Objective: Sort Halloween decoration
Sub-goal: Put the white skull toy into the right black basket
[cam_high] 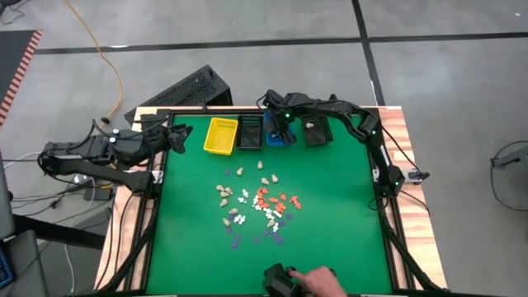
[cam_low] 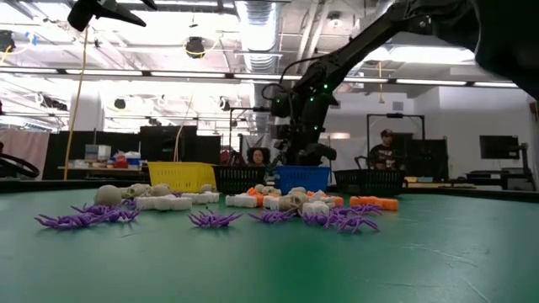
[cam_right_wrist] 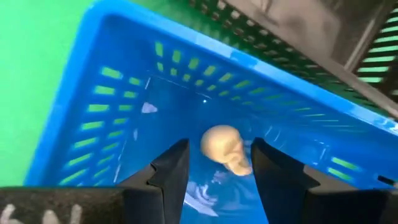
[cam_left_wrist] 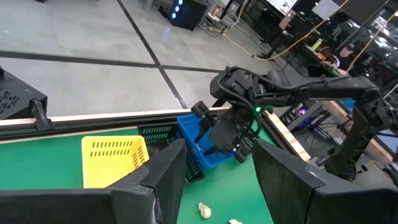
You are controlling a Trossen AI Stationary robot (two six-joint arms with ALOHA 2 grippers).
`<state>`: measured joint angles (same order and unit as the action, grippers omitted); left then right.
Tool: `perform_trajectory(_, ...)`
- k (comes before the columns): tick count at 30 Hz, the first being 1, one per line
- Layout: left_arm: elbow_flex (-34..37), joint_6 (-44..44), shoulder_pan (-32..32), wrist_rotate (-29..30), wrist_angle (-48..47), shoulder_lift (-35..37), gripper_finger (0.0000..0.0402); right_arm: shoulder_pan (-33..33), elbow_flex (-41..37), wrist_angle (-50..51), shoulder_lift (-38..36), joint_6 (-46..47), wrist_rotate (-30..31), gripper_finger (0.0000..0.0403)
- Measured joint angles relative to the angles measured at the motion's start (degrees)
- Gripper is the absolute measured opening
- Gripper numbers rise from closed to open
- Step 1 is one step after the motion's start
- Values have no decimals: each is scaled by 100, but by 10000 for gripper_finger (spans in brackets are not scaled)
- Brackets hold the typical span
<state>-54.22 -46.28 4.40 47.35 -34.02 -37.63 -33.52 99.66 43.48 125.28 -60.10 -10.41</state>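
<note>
Many tiny Halloween decoration pieces [cam_high: 256, 206], white, cream, orange and purple, lie scattered on the middle of the green mat [cam_high: 190, 247]. My right gripper [cam_right_wrist: 217, 163] points down into the blue bin [cam_right_wrist: 124, 93] at the table's far edge, its fingers apart. A cream skull piece [cam_right_wrist: 227, 149] sits in the bin between the fingertips. A gap shows beside one finger. My left gripper [cam_left_wrist: 217, 180] hangs open above the table's far left corner, near the yellow bin [cam_high: 221, 134], with nothing between its fingers. My right gripper comes from above into the blue bin, a finger on each side of the skull piece. One finger [cam_right_wrist: 270, 168] stands right against the skull; I cannot tell whether it touches. The other finger is clear of it.
Along the far edge stand the yellow bin, a black bin [cam_high: 250, 132], the blue bin [cam_high: 276, 137] and another black bin [cam_high: 316, 130]. A person's hand [cam_high: 318, 280] with a dark device shows at the near edge. Purple spiders [cam_low: 215, 219] lie nearest the low camera.
</note>
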Motion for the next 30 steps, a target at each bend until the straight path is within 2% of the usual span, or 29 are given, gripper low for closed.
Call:
perform_trajectory(7,0,-5,0,28,0,0,176,11,9,3,144,69,27,189)
perform_trajectory(18,0,-5,0,43,-2,0,176,15,11,106,141,202,125,102)
perform_trajectory(30,0,-6,0,42,0,1,176,13,4,216,76,325,173,92)
